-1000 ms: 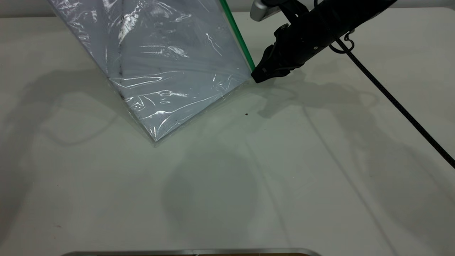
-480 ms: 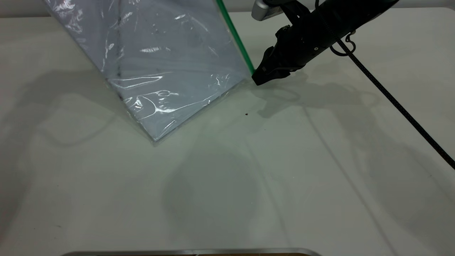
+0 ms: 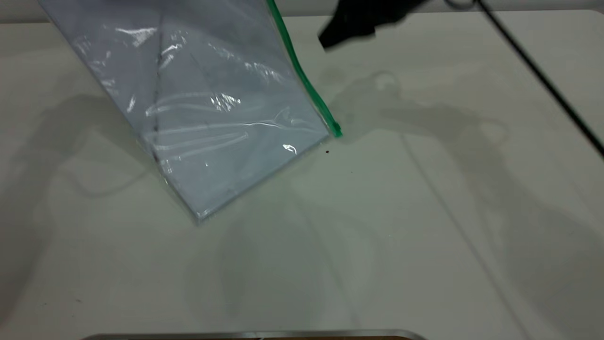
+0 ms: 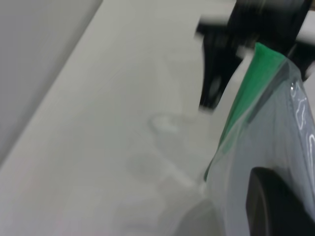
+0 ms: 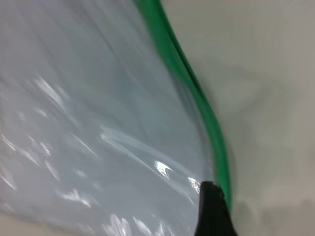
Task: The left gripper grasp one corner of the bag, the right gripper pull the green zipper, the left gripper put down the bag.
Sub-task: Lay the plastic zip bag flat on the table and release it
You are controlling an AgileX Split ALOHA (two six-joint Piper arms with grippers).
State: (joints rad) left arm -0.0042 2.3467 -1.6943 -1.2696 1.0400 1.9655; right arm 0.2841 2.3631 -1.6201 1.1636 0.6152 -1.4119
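The right gripper [image 3: 347, 28] has lifted away from the green zipper [image 3: 304, 80].

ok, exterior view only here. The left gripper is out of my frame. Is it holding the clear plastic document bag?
Observer: Yes. In the left wrist view the left gripper presses on the clear plastic document bag, beside its green zipper strip.
Operator: What does the right wrist view show?
Observer: The right gripper is off the bag. Its view is filled by the bag with the strip curving along the edge. I can't make out a slider tab.
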